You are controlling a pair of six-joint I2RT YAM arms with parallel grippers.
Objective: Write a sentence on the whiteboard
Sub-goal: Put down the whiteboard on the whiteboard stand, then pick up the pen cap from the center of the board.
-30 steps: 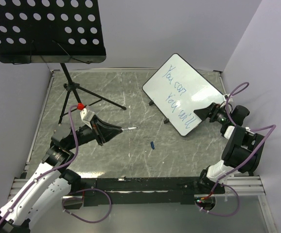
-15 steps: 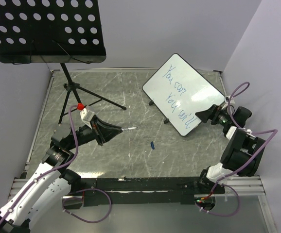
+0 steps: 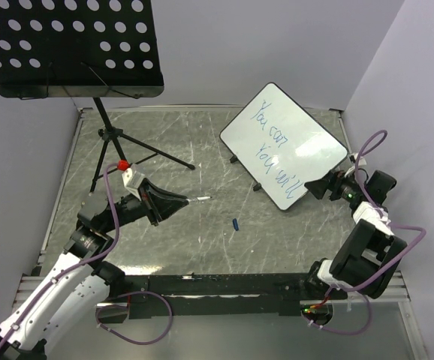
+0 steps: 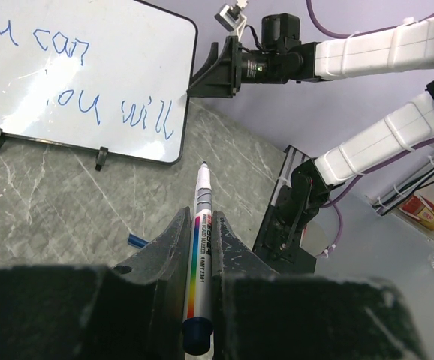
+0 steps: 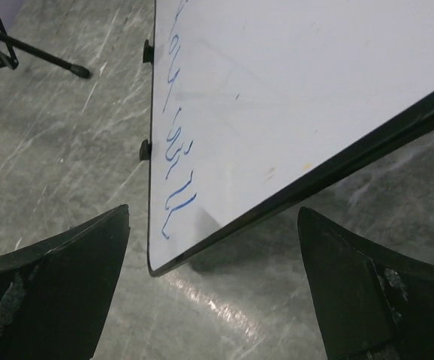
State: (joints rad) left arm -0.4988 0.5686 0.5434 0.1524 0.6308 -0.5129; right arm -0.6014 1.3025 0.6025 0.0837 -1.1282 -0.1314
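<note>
Clearly tilted whiteboard [image 3: 284,145], blue sentence [image 3: 273,146], two lines

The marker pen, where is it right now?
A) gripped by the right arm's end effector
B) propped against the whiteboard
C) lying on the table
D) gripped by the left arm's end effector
D: the left wrist view shows the marker pinched in the left end effector, its tip clear of the whiteboard.

Counter [image 3: 194,247], grey marbled: whiteboard [image 3: 292,139] standing on small feet; music-stand tripod [image 3: 110,142]; small blue piece [image 3: 235,223].
</note>
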